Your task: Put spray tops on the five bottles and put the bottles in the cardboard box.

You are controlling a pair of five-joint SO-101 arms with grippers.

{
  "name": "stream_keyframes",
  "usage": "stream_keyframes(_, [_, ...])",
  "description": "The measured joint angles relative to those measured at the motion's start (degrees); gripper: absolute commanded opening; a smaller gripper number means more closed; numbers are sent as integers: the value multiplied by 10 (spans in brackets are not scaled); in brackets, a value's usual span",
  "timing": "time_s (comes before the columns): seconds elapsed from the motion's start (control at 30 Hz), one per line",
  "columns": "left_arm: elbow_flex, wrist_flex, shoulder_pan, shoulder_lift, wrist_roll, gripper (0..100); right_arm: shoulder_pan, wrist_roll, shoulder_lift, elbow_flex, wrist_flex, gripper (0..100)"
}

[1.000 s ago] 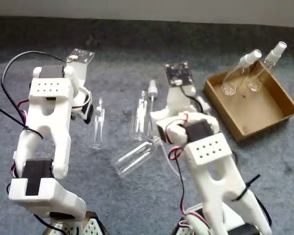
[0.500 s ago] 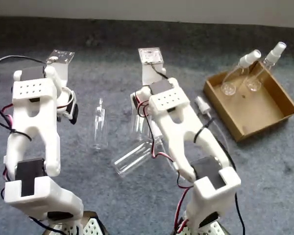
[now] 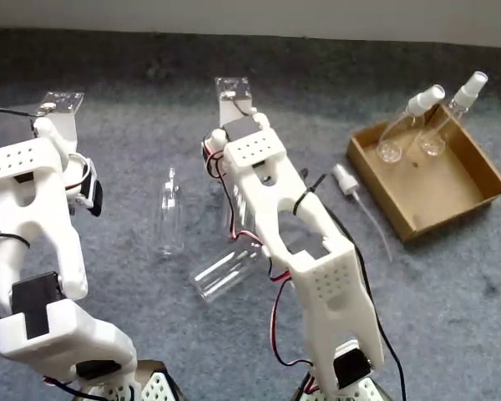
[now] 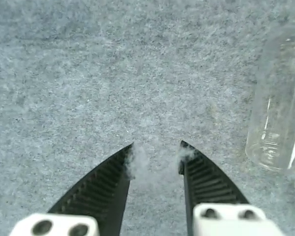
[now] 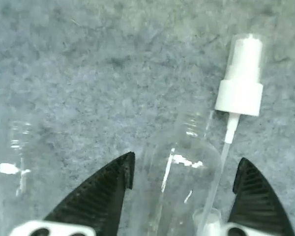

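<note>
My right end effector [image 5: 184, 166] is spread wide and grips nothing. A clear, uncapped bottle [image 5: 179, 152] lies right between its jaws; I can't tell whether either jaw touches it. Just past the tips lies a white spray top [image 5: 240, 81], its thin tube running back alongside that bottle. A second bottle [image 5: 17, 147], also clear and open-necked, lies off to one side. My left end effector [image 4: 156, 150] is parted too and empty, tips down near the grey bench [image 4: 88, 73], with the second bottle just beside it. From above, a tipped bottle [image 3: 225, 271] lies near the right arm. A loose spray top [image 3: 345, 178] rests beside the cardboard box [image 3: 377, 194], and two capped bottles [image 3: 405, 121] lean inside the box.
</note>
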Motion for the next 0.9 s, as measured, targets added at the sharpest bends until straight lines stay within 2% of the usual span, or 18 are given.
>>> stream_keyframes(0.33, [0,0,-9,0,0,109,-2,-3,34,-33,49,284])
stream_keyframes(0.53, [0,0,-9,0,0,109,-2,27,34,-33,51,106])
stream_keyframes(0.7, [0,0,-9,0,0,109,-1,40,34,-35,56,101])
stream_keyframes(0.9, [0,0,-9,0,0,109,5,40,34,-113,134,102])
